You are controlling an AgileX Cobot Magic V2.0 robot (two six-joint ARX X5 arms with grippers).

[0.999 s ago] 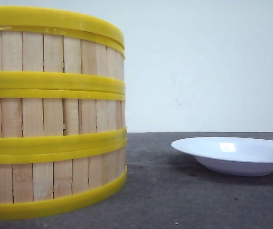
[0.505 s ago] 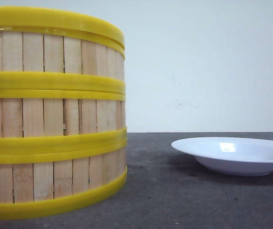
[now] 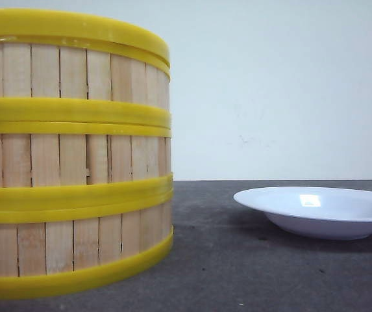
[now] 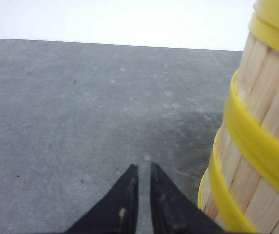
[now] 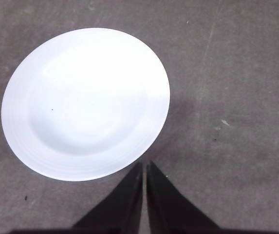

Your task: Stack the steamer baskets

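Filling the left of my front view, the steamer baskets [image 3: 69,156] stand stacked three high on the dark grey speckled surface [image 3: 250,266], a white plate [image 3: 319,211] at lower right, a plain pale wall [image 3: 276,84] behind. My left gripper [image 4: 144,183] and right gripper [image 5: 144,180] both show jaws nearly closed, holding nothing.

Closed, empty left claw [image 4: 140,192] above grey table [image 4: 81,107], just beside stacked steamer baskets [image 4: 256,146]

Pale wooden steamer baskets [image 3: 69,156] with yellow bands, white plate [image 3: 319,211], dark grey speckled table [image 3: 270,273], black fingers [image 4: 166,204]
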